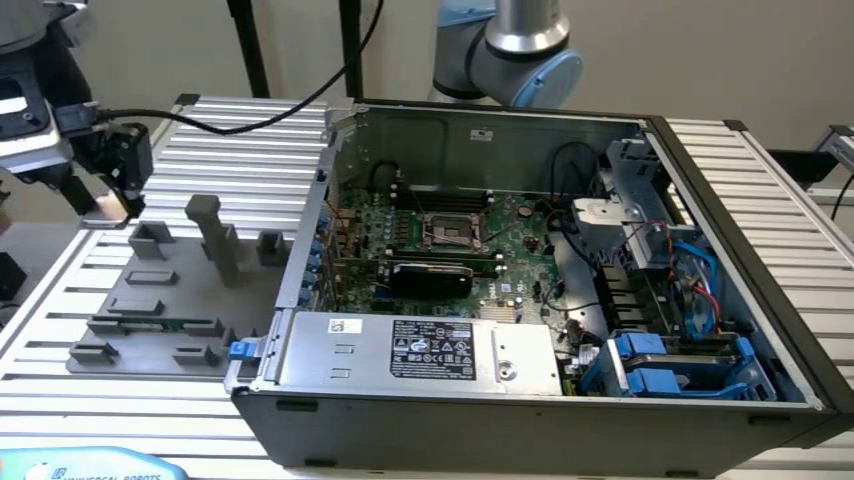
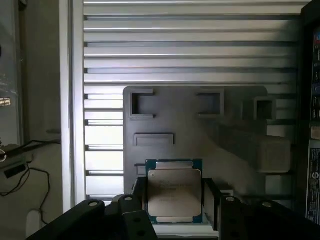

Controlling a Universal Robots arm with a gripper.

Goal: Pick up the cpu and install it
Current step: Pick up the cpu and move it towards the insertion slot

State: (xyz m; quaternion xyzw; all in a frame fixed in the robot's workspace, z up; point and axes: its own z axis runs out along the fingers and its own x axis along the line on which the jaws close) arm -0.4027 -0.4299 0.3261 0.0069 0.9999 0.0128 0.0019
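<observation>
The cpu [image 2: 174, 192] is seen clamped by its edges in the end effector [image 2: 175, 200], well apart from the motherboard socket [image 1: 450, 229]; pins could be bent there by a slipped or tilted grip.

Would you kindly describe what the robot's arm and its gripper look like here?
The arm is a round silver-grey metal tube with a pale blue joint cap. The gripper is a boxy black unit beside a grey-and-white wrist housing, with a black cable trailing away. Its fingers are flat matte black bars, and round bolt heads dot the black body.
</observation>
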